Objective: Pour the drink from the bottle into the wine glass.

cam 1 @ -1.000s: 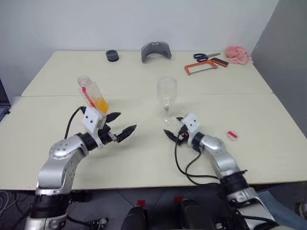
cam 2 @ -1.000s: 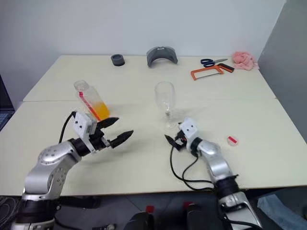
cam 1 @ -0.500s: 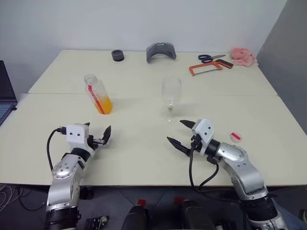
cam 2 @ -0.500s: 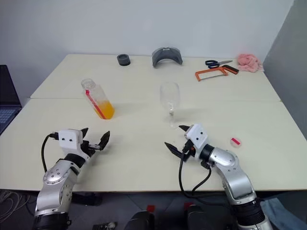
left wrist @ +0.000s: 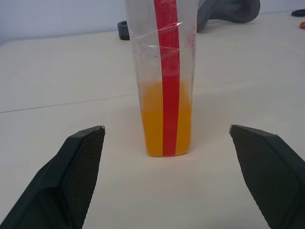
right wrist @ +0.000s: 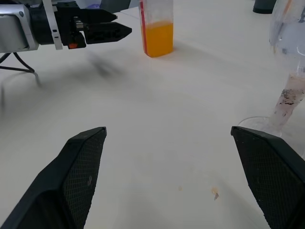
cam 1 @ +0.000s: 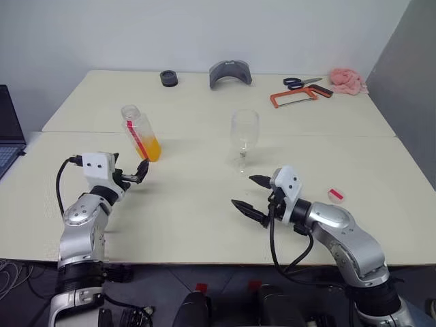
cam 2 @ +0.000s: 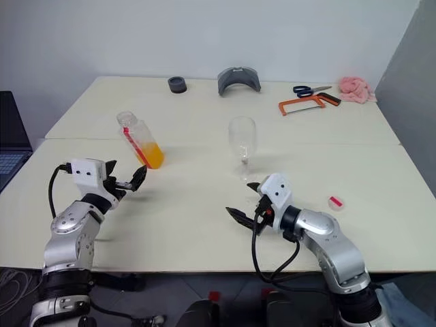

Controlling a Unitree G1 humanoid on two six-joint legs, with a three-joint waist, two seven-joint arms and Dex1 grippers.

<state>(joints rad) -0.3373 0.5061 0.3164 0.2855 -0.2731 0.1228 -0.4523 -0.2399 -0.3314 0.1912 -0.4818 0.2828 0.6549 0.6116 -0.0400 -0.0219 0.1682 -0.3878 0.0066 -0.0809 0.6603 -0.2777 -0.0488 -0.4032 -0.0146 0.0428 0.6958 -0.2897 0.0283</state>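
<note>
Left claw [cam 1: 131,174] shifted—bottle [cam 1: 141,133] just ahead.

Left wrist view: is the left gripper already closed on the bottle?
No. The left gripper is open, its fingers spread wide, with the bottle standing untouched beyond them.

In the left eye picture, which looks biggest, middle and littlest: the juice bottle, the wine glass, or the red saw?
1. The wine glass and the juice bottle look about the same, so no winner.
2. The red saw looks littlest, but it lies farther back, so that is unsure.
</note>
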